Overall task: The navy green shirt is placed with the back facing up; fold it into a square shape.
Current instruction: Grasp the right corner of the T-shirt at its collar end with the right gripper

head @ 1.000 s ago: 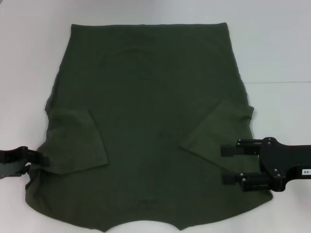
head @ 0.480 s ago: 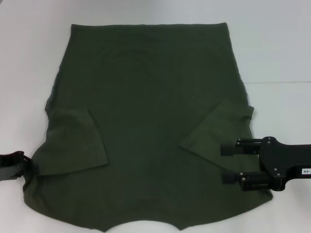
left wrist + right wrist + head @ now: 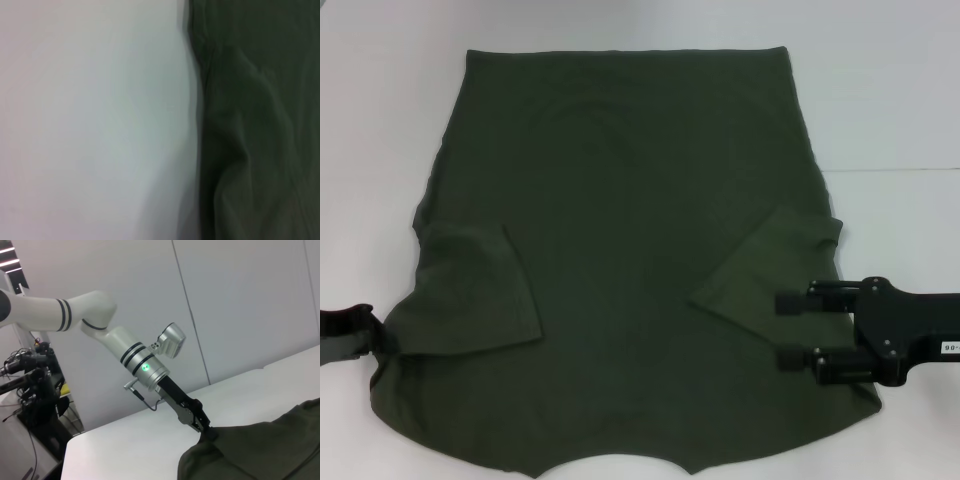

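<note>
The navy green shirt (image 3: pixel 630 250) lies flat on the white table (image 3: pixel 880 100), with both short sleeves folded inward onto it. My right gripper (image 3: pixel 788 330) is open and is well above the shirt's right side, over the folded right sleeve (image 3: pixel 770 270). My left gripper (image 3: pixel 355 335) is at the shirt's left edge, next to the folded left sleeve (image 3: pixel 470 290). The right wrist view shows the left gripper (image 3: pixel 202 429) touching the edge of the shirt (image 3: pixel 260 455). The left wrist view shows the shirt's edge (image 3: pixel 260 125) beside bare table (image 3: pixel 100 125).
The white table extends around the shirt on the left, right and far sides. The shirt's near edge reaches the bottom of the head view. The white left arm (image 3: pixel 125 352) stretches across the right wrist view, with a wall behind it.
My left gripper has closed at the shirt's left edge. The right gripper has hardly moved. The shirt lies as before.
</note>
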Robot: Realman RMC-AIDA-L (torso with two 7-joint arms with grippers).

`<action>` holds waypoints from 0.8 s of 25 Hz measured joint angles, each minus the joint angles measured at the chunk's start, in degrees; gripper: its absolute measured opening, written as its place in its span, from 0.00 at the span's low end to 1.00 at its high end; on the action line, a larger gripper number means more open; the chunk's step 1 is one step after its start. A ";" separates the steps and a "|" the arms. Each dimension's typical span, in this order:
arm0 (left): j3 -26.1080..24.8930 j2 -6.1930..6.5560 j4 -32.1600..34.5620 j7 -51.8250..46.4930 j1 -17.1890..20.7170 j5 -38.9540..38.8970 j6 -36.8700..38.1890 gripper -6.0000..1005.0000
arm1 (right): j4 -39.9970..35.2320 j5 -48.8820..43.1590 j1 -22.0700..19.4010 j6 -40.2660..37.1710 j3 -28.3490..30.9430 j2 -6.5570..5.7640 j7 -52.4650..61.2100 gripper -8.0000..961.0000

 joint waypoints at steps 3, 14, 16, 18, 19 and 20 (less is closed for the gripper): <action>-0.16 0.47 0.23 -0.12 -0.36 0.00 0.69 0.01 | 0.13 0.00 -0.01 0.23 2.21 0.11 1.39 0.81; -0.32 0.57 0.72 1.51 -0.60 -0.52 1.32 0.01 | -0.61 -2.08 4.44 8.32 5.02 -3.13 33.82 0.81; -0.39 0.52 0.68 1.74 -0.59 -0.65 1.19 0.01 | -0.62 -3.79 5.33 8.59 4.04 -4.28 40.29 0.81; -0.44 0.46 0.59 2.07 -0.54 -1.01 1.00 0.01 | -0.43 -6.89 6.38 9.54 2.83 -5.67 47.39 0.81; -0.41 0.42 0.56 2.19 -0.54 -1.15 0.95 0.01 | -0.22 -8.59 6.72 10.11 2.42 -6.19 50.06 0.81; -0.28 0.39 0.50 2.48 -0.52 -1.26 0.76 0.01 | -0.06 -10.56 7.03 10.70 2.05 -6.78 53.16 0.81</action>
